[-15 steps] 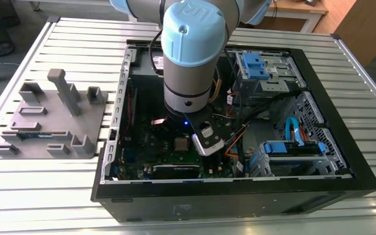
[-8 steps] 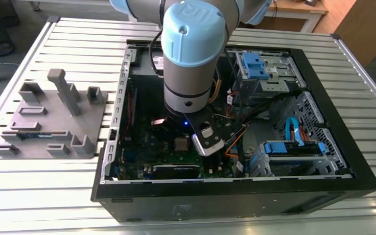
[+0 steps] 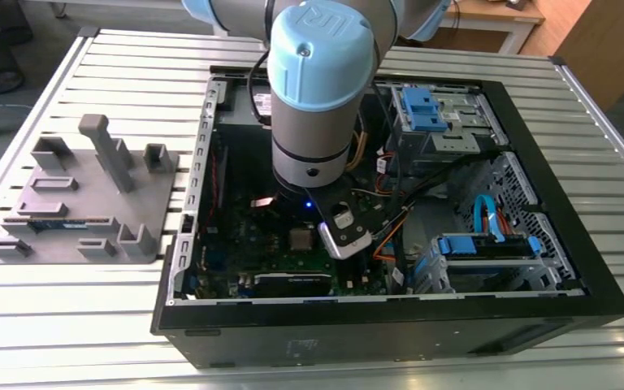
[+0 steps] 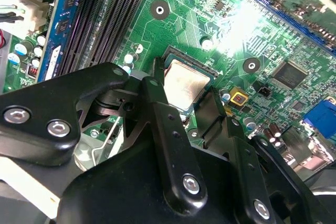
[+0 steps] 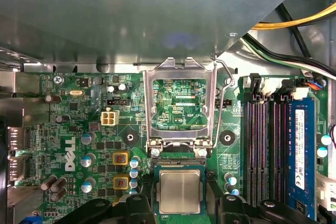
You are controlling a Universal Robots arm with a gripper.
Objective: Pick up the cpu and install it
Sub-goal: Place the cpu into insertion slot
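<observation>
There is one cpu (image 5: 179, 191) and one silver socket frame (image 5: 180, 103). The motherboard (image 5: 68, 114) has four memory positions: three bare black slots (image 5: 270, 150) and one blue-labelled memory stick (image 5: 300, 150). It also carries two yellow square components (image 5: 121, 158) and one white four-pin connector (image 5: 109, 118). The exterior view shows one computer case (image 3: 399, 325), one grey fixture tray (image 3: 149, 199) and one robot arm (image 3: 312, 106).

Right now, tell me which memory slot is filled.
The one holding the blue-labelled stick, farthest from the cpu; the others are empty.
</observation>
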